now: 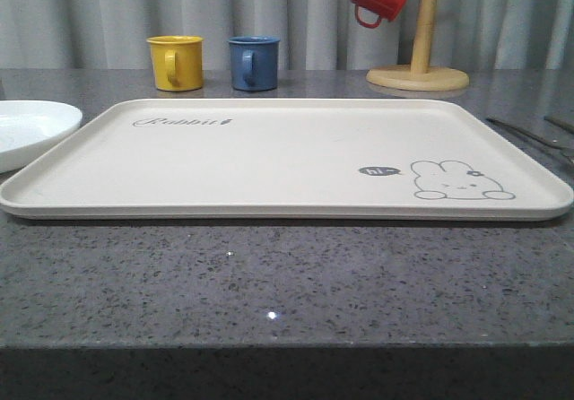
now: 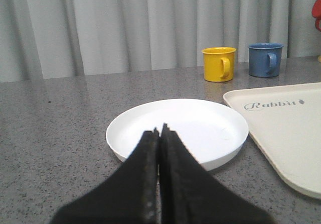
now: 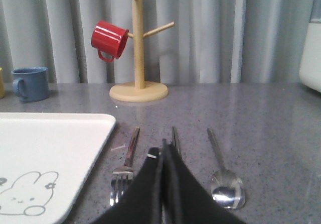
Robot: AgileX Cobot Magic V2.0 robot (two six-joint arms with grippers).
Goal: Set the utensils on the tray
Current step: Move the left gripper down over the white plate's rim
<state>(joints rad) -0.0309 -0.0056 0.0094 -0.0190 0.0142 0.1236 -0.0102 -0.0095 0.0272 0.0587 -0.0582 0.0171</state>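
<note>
The right tool has its fingers pressed together, empty, low in the frame over the knife, with the fork to its left and the spoon to its right, all flat on the table beside the bare tray. Thin, stiff, slick metal: probably best pinched mid-handle. The left tool, also closed, faces a white plate. Upper frame: the mug tree, well apart.
</note>
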